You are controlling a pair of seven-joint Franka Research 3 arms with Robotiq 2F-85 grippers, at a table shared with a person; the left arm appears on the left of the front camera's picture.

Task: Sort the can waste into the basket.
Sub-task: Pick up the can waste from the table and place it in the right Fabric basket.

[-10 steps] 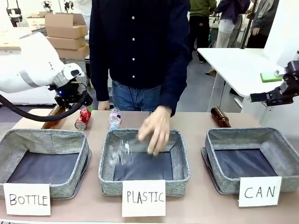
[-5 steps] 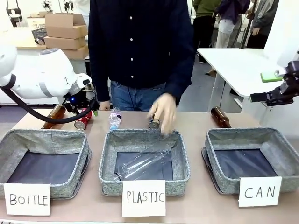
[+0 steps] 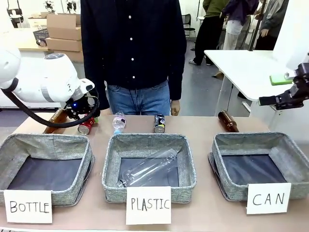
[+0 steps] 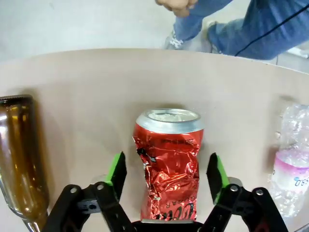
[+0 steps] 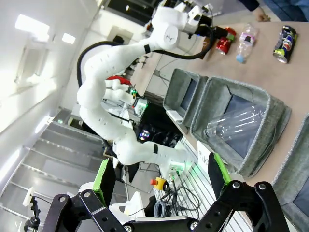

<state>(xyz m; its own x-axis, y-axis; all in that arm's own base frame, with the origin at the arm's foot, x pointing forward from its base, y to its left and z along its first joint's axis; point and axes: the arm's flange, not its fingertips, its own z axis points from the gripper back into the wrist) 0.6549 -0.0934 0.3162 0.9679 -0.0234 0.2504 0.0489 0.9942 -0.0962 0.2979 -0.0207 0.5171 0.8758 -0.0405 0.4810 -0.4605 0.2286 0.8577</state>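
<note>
The left gripper [image 4: 167, 175] is spread wide, the red can [image 4: 169, 145] between its pads [image 4: 117, 169] with a gap on each side, so nothing is gripped. The can's wall is crumpled. Closing on a ridge could twist it or squirt it out. A brown bottle [image 4: 19, 150] lies just beside one finger and a nudge might roll it. The CAN basket [image 3: 289, 145] is well apart, at the table's right end, so a loose hold risks a drop on the way. The right gripper [image 5: 160, 174] is open and empty. The black can [image 3: 159, 123] lies mid-table.
</note>
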